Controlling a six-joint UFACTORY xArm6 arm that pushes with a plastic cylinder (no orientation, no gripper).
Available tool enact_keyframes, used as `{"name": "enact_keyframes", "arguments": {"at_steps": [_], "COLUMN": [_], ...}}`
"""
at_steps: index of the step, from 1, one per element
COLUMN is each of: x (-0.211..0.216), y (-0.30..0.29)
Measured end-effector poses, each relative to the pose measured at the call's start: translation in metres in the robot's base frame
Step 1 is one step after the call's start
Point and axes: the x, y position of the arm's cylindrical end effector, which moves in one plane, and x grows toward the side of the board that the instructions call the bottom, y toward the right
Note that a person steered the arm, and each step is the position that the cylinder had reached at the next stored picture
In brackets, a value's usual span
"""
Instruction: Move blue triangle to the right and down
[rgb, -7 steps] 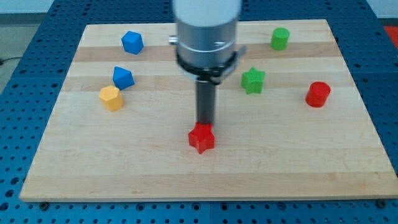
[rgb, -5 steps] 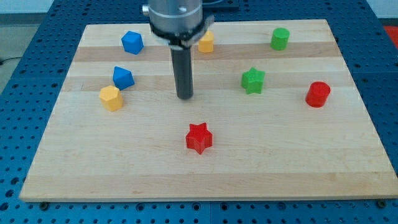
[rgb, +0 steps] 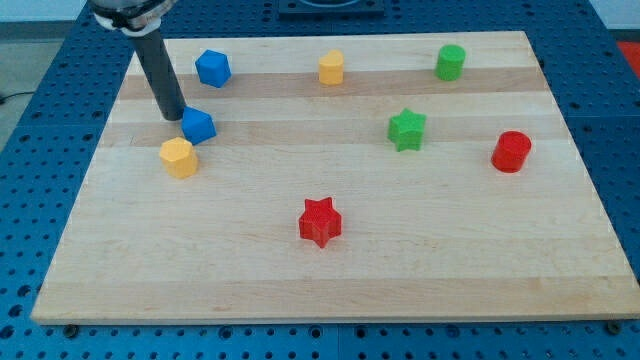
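The blue triangle (rgb: 198, 125) lies on the wooden board (rgb: 330, 270) at the view's left, just above and right of a yellow hexagon block (rgb: 179, 158). My tip (rgb: 171, 116) stands right at the triangle's upper left side, touching it or nearly so. The dark rod rises from there to the view's top left corner.
A second blue block (rgb: 213, 68) sits near the top left. A yellow block (rgb: 332, 68) and a green cylinder (rgb: 451, 62) lie along the top. A green star (rgb: 407, 129), a red cylinder (rgb: 511, 151) and a red star (rgb: 320, 221) lie further right and lower.
The rod has swept from just above the red star, up and to the left across the board, to the blue triangle's upper left side. No block has visibly moved.
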Motion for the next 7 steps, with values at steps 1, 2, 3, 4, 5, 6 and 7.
{"name": "enact_keyframes", "arguments": {"at_steps": [1,2,3,4,5,6,7], "x": [0.007,0.015,0.02,0.023,0.063,0.064,0.069], "y": [0.001,0.011,0.058,0.13,0.183,0.184,0.165]}}
